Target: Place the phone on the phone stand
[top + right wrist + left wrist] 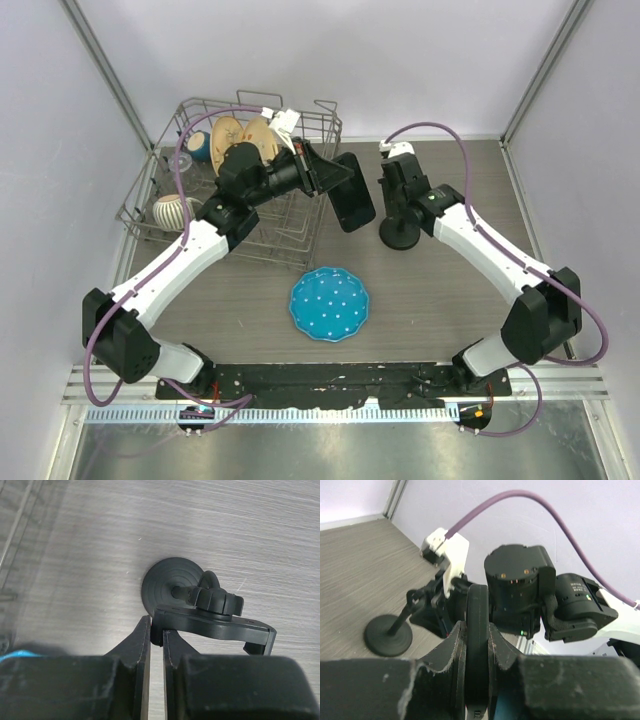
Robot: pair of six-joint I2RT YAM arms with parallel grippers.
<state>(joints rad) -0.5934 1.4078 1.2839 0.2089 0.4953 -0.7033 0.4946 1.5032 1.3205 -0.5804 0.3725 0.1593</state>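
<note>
Top external view: a grey wood-grain surface (450,290) is seen, with a wire dish rack (150,195) holding crockery at its far left. A blue dotted plate (330,303) lies near the middle, closer to the arm bases. The phone (352,190) is held up off the surface, between the rack and the phone stand (400,238), just left of the stand and not set on it. The stand is upright on its round base at the far centre.

The left tool (325,178) is pressed against the phone. In the left wrist view the slab (477,605) is seen edge-on, pinched between both fingers, with the stand (387,636) beyond it to the left.

The right tool (156,630) is closed on one end of the stand's (172,587) clamp bracket, as seen in the right wrist view.
</note>
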